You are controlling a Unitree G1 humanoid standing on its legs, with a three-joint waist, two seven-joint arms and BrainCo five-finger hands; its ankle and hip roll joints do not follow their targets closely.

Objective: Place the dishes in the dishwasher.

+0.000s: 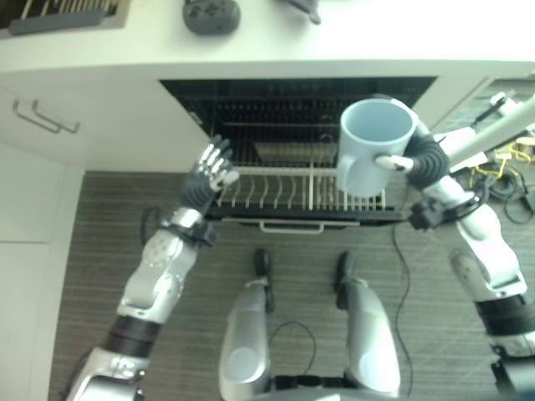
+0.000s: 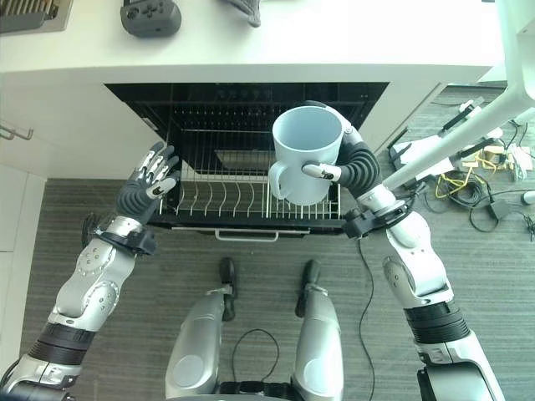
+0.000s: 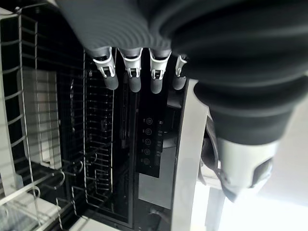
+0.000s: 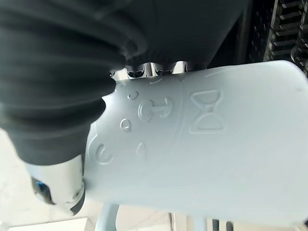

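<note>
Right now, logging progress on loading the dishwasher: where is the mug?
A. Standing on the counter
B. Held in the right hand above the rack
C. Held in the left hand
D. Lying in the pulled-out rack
B: the right hand is curled round the pale blue mug, holding it mouth-up above the pulled-out rack, while the left hand is open at the rack's left edge.

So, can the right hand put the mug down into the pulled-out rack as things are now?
Probably yes. The right hand holds the pale blue mug upright, directly above the rack. The wire tines below look bare, and the left hand is open at the rack's far corner, out of the way.
</note>
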